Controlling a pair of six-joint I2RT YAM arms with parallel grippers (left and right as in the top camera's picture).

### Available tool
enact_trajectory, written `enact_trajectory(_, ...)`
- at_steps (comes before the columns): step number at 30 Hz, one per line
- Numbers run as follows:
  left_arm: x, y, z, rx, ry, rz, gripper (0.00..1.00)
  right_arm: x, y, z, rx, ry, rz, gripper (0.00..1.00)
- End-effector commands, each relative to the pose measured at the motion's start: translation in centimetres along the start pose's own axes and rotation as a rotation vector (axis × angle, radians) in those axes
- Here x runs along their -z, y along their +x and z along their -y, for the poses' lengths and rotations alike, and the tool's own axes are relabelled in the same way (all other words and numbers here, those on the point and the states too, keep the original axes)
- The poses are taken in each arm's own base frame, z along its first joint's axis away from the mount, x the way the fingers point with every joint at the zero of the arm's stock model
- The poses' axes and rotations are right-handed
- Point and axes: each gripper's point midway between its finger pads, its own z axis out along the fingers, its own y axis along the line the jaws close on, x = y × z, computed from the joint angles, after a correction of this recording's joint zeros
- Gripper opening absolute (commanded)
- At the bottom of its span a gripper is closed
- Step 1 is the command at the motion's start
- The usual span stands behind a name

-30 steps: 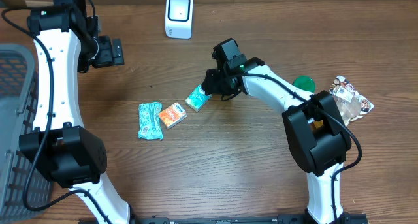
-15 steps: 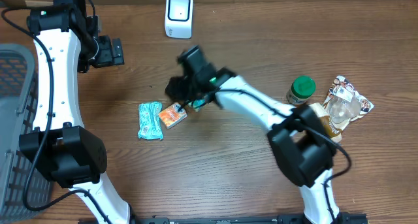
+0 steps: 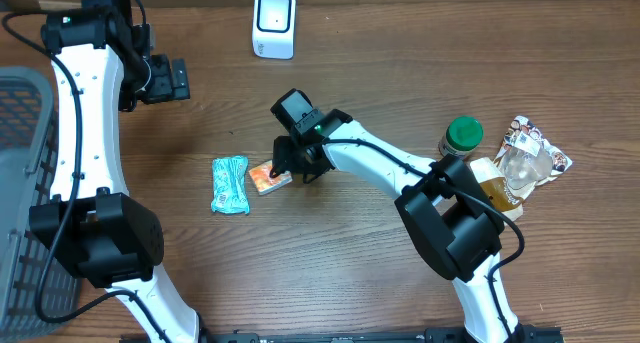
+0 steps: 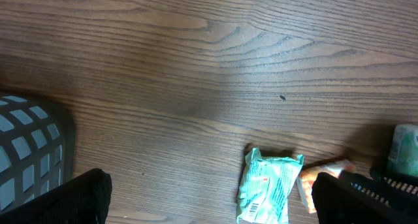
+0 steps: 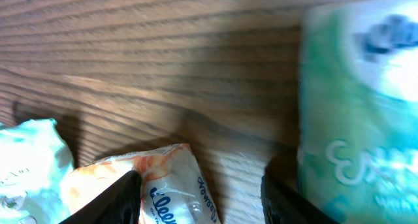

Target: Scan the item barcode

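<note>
Just beside the right gripper [image 5: 199, 188] — jaws apart, gripping nothing — lies the green pack [image 5: 356, 106].

White links, black joints and cables, black left end effector [image 3: 184, 80] and right end effector [image 3: 290, 167].

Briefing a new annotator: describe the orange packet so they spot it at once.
From the white scanner at the far edge of the table, come straight down to mid-table. The orange packet lies flat there, between a longer teal packet on its left and the right gripper. Unlike that packet and the teal box by the gripper, it is orange and white.
</note>
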Motion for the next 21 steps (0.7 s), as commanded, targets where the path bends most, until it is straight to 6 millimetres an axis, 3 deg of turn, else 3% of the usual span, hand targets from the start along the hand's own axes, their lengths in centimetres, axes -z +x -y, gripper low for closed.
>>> enact_trajectory(1,1.1,0.0,0.1,-0.026,0.005,0.027,1.00,5.6,-1.9,-2.0,0.050,-0.052,0.096,0.58)
enact_trajectory(4,1.1,0.0,0.1,-0.026,0.005,0.027,1.00,8.7,-2.3,-1.8,0.036,-0.060,0.119,0.58)
enact_trajectory(6,1.1,0.0,0.1,-0.026,0.006,0.027,1.00,11.7,-3.2,-0.4,0.010,-0.058,0.148,0.62)
enact_trajectory(9,1.1,0.0,0.1,-0.026,0.006,0.027,1.00,12.4,-4.2,1.9,-0.011,-0.041,0.146,0.65)
enact_trajectory(12,1.1,0.0,0.1,-0.026,0.006,0.027,1.00,10.8,-4.1,4.8,-0.084,-0.079,0.069,0.65)
enact_trajectory(15,1.1,0.0,0.1,-0.026,0.005,0.027,1.00,9.0,-3.5,5.2,-0.080,-0.157,0.015,0.61)
enact_trajectory(21,1.1,0.0,0.1,-0.026,0.005,0.027,1.00,4.7,-1.7,6.9,-0.128,-0.141,-0.060,0.36)
